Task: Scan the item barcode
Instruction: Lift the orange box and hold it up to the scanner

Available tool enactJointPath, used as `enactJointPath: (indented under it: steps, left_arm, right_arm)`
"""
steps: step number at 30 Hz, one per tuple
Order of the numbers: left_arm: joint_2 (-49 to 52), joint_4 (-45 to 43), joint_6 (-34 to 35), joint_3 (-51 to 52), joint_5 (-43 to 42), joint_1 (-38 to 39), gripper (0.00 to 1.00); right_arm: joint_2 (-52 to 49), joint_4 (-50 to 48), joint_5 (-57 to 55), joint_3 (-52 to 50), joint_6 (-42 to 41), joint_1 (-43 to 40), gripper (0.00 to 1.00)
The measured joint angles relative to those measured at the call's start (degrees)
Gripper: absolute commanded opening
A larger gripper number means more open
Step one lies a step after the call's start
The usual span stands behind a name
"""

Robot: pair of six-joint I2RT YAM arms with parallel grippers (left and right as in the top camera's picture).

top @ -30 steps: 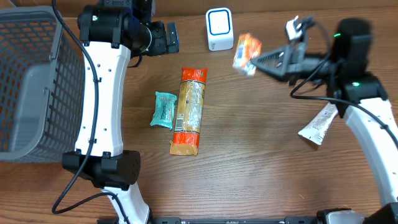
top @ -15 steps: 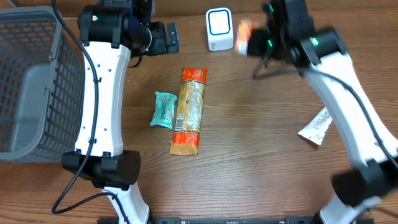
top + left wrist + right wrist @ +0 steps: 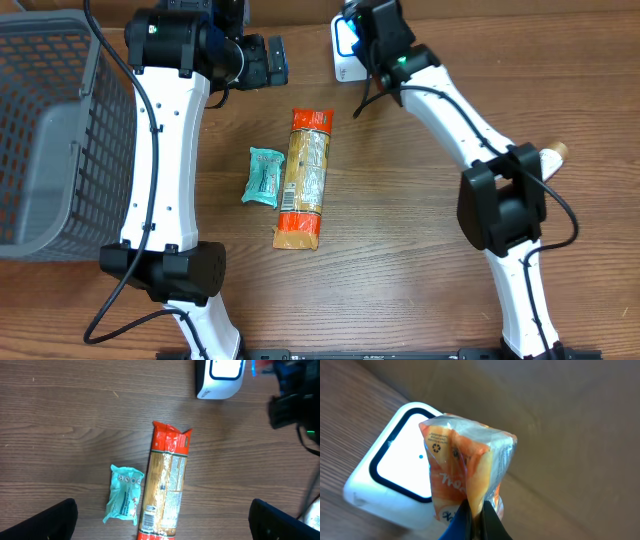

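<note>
- The right gripper (image 3: 476, 519) is closed on the lower edge of an orange snack packet (image 3: 465, 472), which is pinched between its black fingertips.
- The packet is held upright just above the white scanner (image 3: 375, 487), overlapping the right side of its lit, dark-framed window in the right wrist view; whether the two touch cannot be told.
- A recycling symbol with a line of small print is seen on the packet's upper flap, and part of some large white lettering lower down; neither can be read.
- The scanner stands near the far edge of the tabletop (image 3: 420, 260), about midway along it.
- The left gripper (image 3: 162, 515) is held wide open above the tabletop, with nothing between its jaws.
- A long pack (image 3: 305, 175) with orange ends and a clear middle lies near the tabletop's centre; its label print is too small to read.
- A teal packet (image 3: 263, 176) lies just beside it, on its left.
- A grey basket (image 3: 50, 130) is placed at the left edge.
</note>
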State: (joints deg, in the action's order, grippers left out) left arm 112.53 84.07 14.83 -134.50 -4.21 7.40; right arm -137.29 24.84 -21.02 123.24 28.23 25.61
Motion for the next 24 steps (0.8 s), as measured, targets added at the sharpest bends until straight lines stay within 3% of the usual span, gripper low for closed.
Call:
enactJointPath:
  steps: [7, 14, 19, 24]
  left_arm:
    - [0.0, 0.0, 0.0, 0.0, 0.0, 0.0, 1.00]
    - [0.0, 0.0, 0.0, 0.0, 0.0, 0.0, 1.00]
    - [0.0, 0.0, 0.0, 0.0, 0.0, 0.0, 1.00]
    - [0.0, 0.0, 0.0, 0.0, 0.0, 0.0, 1.00]
  right_arm:
    - [-2.3, -7.0, -4.5, 0.0, 13.9, 2.1, 0.04]
    - [-3.3, -7.1, -6.3, 0.0, 18.6, 2.3, 0.04]
    - [-3.0, -3.9, -6.6, 0.0, 15.6, 2.3, 0.04]
    - [1.3, 8.7, 0.0, -0.1, 5.0, 1.6, 0.04]
